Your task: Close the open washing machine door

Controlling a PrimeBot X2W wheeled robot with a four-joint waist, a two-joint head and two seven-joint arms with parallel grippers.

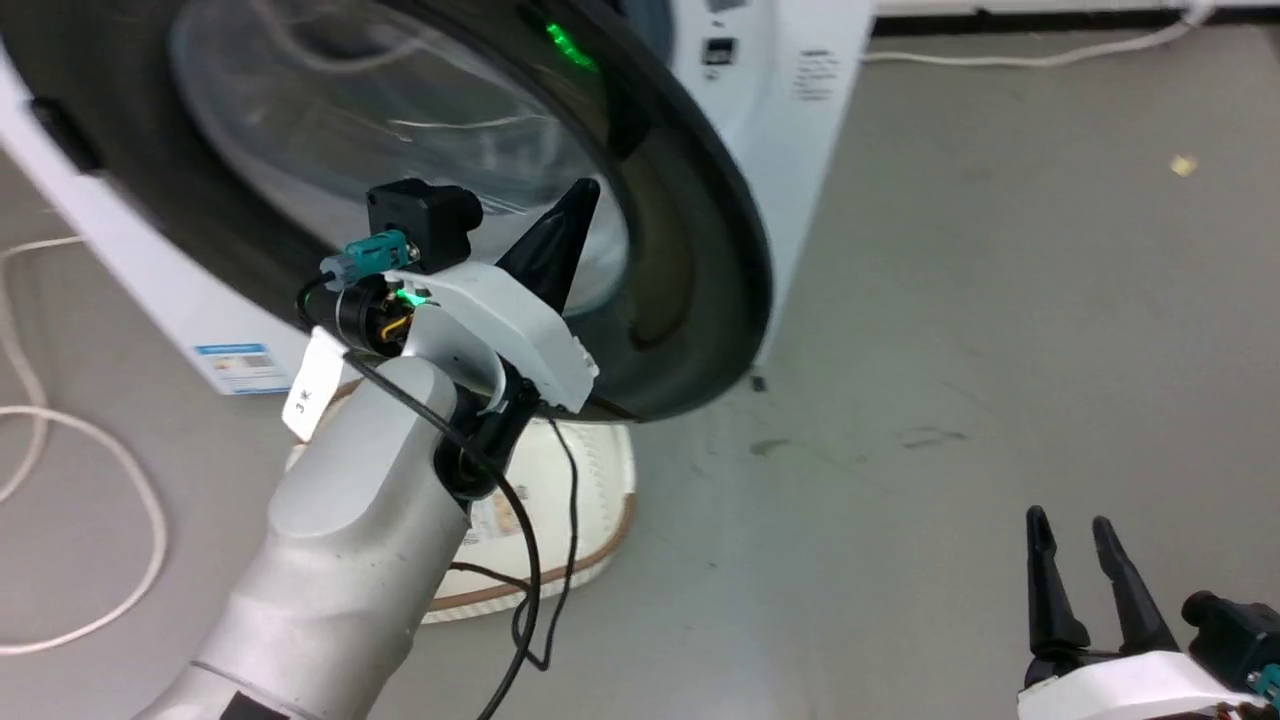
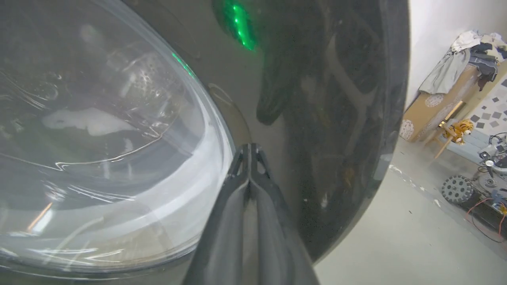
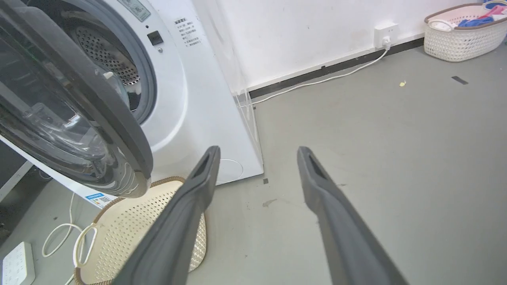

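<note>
The washing machine door (image 1: 690, 290) stands partly open, its glossy black rim and bulging glass window (image 2: 99, 150) close before me. My left gripper (image 1: 585, 195) is shut, its tips pressed against the door's outer face (image 2: 317, 138) just right of the glass. In the left wrist view the two fingers (image 2: 250, 152) meet with nothing between them. The white washing machine (image 3: 198, 99) shows its steel drum (image 3: 103, 51) behind the door (image 3: 79, 103). My right gripper (image 1: 1070, 535) hangs open low at the right, far from the door; its fingers (image 3: 198, 186) spread wide over the floor.
A cream perforated basket (image 3: 119, 237) lies on the floor under the door. White cables (image 1: 90, 500) loop at the left, and a power strip (image 3: 16, 263) lies near them. A second basket (image 3: 463, 35) with clothes stands by the far wall. Grey floor (image 1: 1000, 350) spreads to the right.
</note>
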